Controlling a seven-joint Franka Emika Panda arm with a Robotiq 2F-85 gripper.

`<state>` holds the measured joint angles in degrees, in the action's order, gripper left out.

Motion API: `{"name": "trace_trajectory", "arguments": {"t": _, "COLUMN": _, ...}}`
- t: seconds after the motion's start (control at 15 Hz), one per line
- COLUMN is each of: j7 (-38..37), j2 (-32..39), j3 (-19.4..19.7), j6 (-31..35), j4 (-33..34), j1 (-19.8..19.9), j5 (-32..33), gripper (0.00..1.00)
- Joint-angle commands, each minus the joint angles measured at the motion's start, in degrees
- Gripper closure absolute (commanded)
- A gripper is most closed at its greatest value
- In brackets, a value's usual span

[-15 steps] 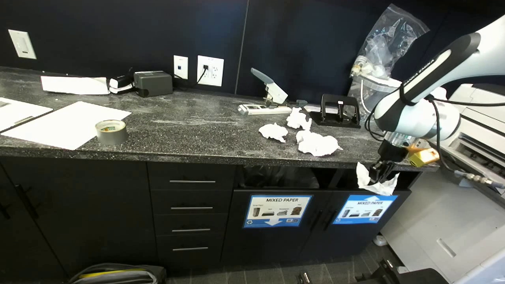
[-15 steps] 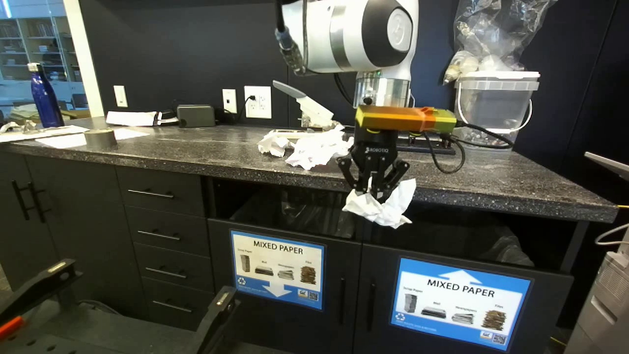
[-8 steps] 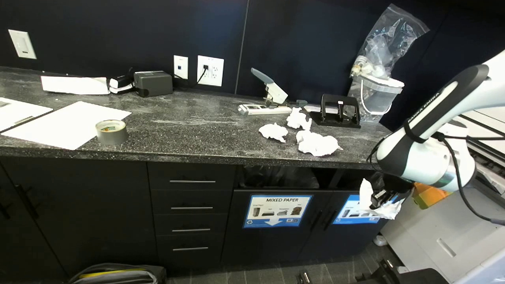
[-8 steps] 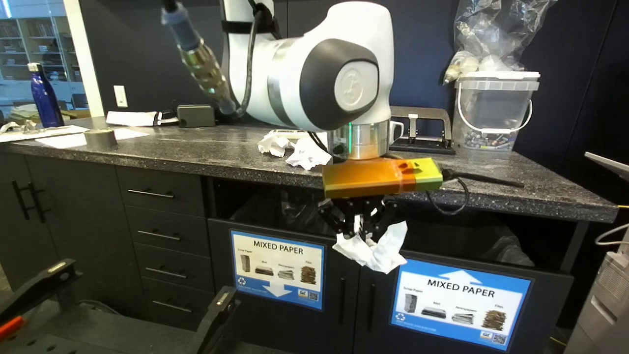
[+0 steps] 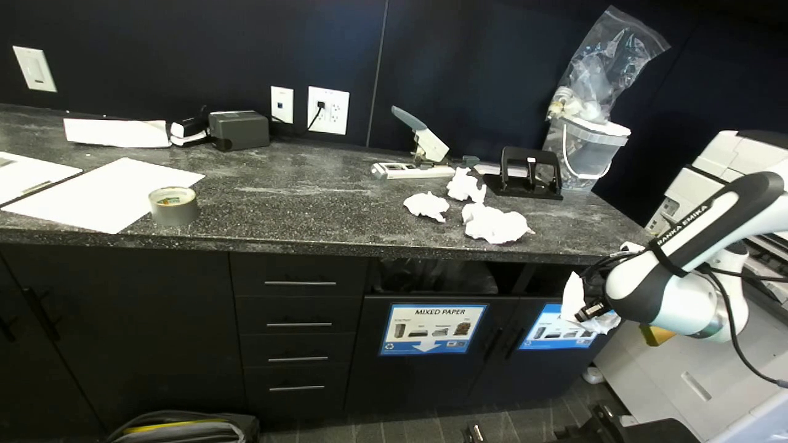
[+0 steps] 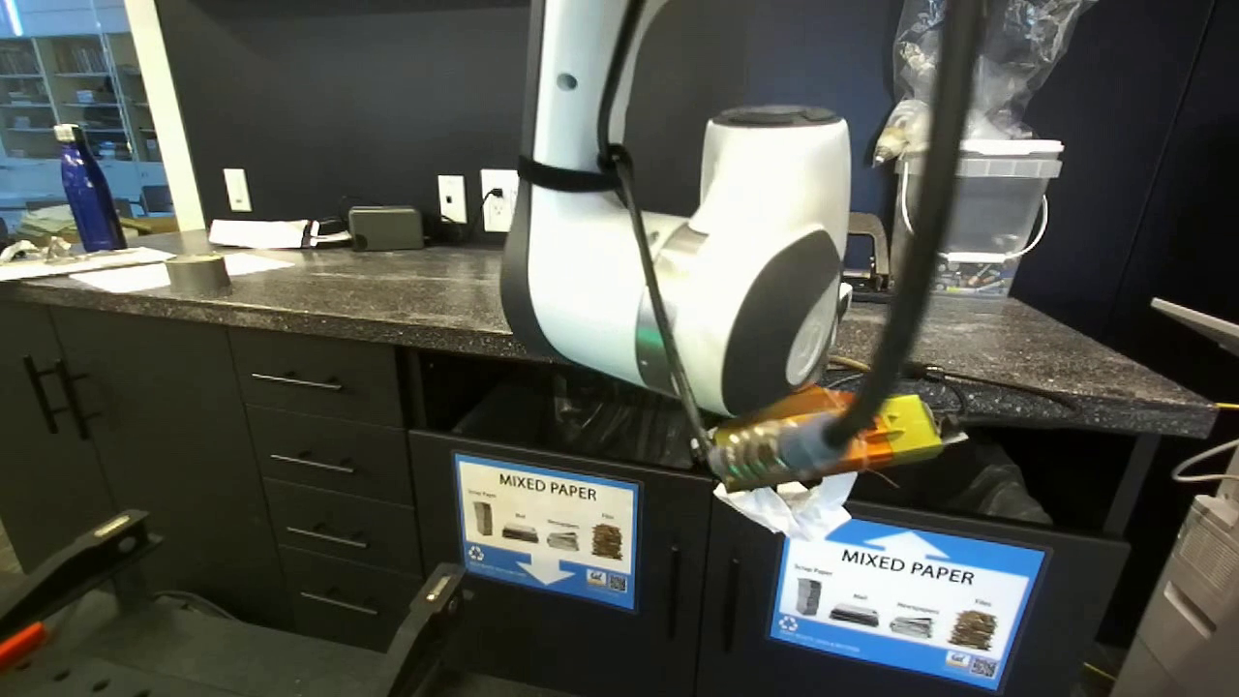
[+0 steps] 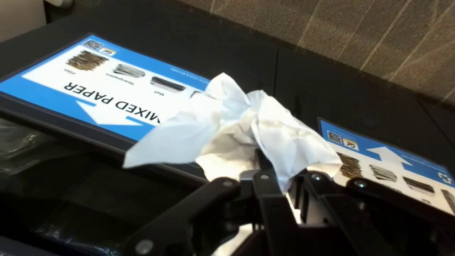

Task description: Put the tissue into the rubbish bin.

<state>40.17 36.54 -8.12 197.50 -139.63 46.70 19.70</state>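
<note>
Spotting a blue bottle (image 6: pixel 89 198) upright, far left of the jaws, in an exterior view only. Seeing a tape roll (image 5: pixel 174 209) well left of the jaws on the bench (image 5: pixel 295 212) in both exterior views, but three crumpled white pieces (image 5: pixel 495 223), nearer the jaws, in an exterior view only. Noting plastic lining (image 6: pixel 581 416) inside the blue-and-white-signed compartment (image 6: pixel 663 508), left of the jaws. Holding the tissue (image 7: pixel 227 131) pinched in narrow jaws, hanging in front of the blue sign (image 6: pixel 910 600) of the rubbish bin (image 6: pixel 1084 566), outside its slot (image 6: pixel 1074 484). Losing the jaws behind an orange-yellow housing (image 6: pixel 905 431) in an exterior view, yet reading the grip in the wrist view. Running the tissue's long axis crosswise to the jaws there, pointing corners left and right. Seeing plastic (image 6: pixel 997 489) within the slot, right of the jaws. Making out a clear tub (image 6: pixel 997 213) up and right of them, holding pieces too small to name.
</note>
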Motion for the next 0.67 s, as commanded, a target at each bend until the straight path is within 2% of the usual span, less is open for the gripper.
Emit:
{"name": "trace_trajectory", "arguments": {"t": 0.0, "j7": -4.5, "j2": 8.3, "j3": -1.3, "j6": 2.5, "j4": 10.2, "j1": 3.4, "j5": 8.2, "gripper": 0.86}}
{"name": "trace_trajectory", "arguments": {"t": 0.13, "j7": -6.5, "j2": 12.0, "j3": -1.9, "j6": 1.9, "j4": 15.6, "j1": 4.2, "j5": 10.9, "gripper": 0.86}}
{"name": "trace_trajectory", "arguments": {"t": 0.4, "j7": -10.9, "j2": 18.1, "j3": -2.5, "j6": 1.1, "j4": 25.1, "j1": 4.8, "j5": 12.3, "gripper": 0.86}}
{"name": "trace_trajectory", "arguments": {"t": 0.53, "j7": -12.9, "j2": 20.9, "j3": -4.5, "j6": 1.6, "j4": 28.6, "j1": 7.6, "j5": 14.5, "gripper": 0.86}}
{"name": "trace_trajectory", "arguments": {"t": 0.6, "j7": -10.7, "j2": 22.3, "j3": -7.4, "j6": 1.2, "j4": 29.9, "j1": 10.5, "j5": 14.0, "gripper": 0.86}}
